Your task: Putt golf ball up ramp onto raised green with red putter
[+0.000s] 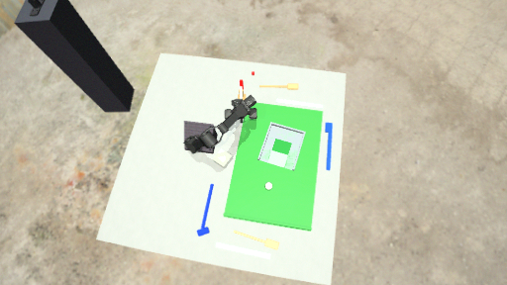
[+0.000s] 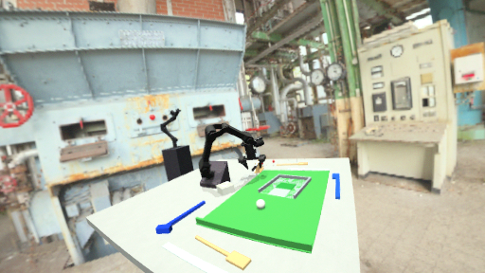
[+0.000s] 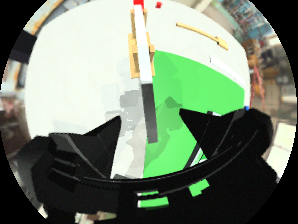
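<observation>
The red putter (image 1: pixel 241 84) (image 3: pixel 141 43) lies on the white table just off the far-left corner of the green mat (image 1: pixel 277 208) (image 2: pixel 284 223). Its red head points away and its grey grip lies toward me. My gripper (image 1: pixel 246 106) (image 2: pixel 253 165) (image 3: pixel 150 115) is open and empty. It hangs over the putter's grip, one finger on each side, not touching. The white golf ball (image 1: pixel 268 186) (image 2: pixel 260 203) rests on the mat in front of the ramp. The raised green (image 1: pixel 282 145) (image 2: pixel 284 186) sits inside a grey frame in the middle of the mat.
Two blue putters (image 1: pixel 205 210) (image 1: pixel 328 145) and two tan putters (image 1: pixel 279 86) (image 1: pixel 257 239) lie around the mat. White strips (image 1: pixel 243 249) lie at its ends. A small white block (image 1: pixel 223 158) sits by the arm's base. A black column (image 1: pixel 74 54) stands off the table's left.
</observation>
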Robot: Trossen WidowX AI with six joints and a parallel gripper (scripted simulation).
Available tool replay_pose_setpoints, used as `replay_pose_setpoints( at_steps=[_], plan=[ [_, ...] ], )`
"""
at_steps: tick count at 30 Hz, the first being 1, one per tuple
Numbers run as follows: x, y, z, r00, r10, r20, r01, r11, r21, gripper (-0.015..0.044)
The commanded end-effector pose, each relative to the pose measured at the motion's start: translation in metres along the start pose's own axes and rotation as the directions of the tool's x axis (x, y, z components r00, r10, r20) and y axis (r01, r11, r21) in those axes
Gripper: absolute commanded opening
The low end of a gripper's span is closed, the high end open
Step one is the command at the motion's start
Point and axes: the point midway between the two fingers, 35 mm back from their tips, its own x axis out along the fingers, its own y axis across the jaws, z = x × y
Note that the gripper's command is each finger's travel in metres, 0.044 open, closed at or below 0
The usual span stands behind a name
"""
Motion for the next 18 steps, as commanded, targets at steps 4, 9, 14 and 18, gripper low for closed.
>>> replay_pose_setpoints(
  at_steps=[4, 9, 14, 18],
  plan=[
    [0.008, 0.003, -0.001, 1.000, 0.004, -0.009, -0.004, 1.000, -0.011, 0.0440],
    [0.015, 0.003, -0.003, 1.000, 0.004, -0.009, -0.004, 1.000, -0.011, 0.0440],
    [0.023, 0.003, -0.005, 1.000, 0.004, -0.010, -0.004, 1.000, -0.011, 0.0440],
    [0.028, 0.003, -0.007, 1.000, 0.004, -0.010, -0.004, 1.000, -0.011, 0.0440]
  ],
)
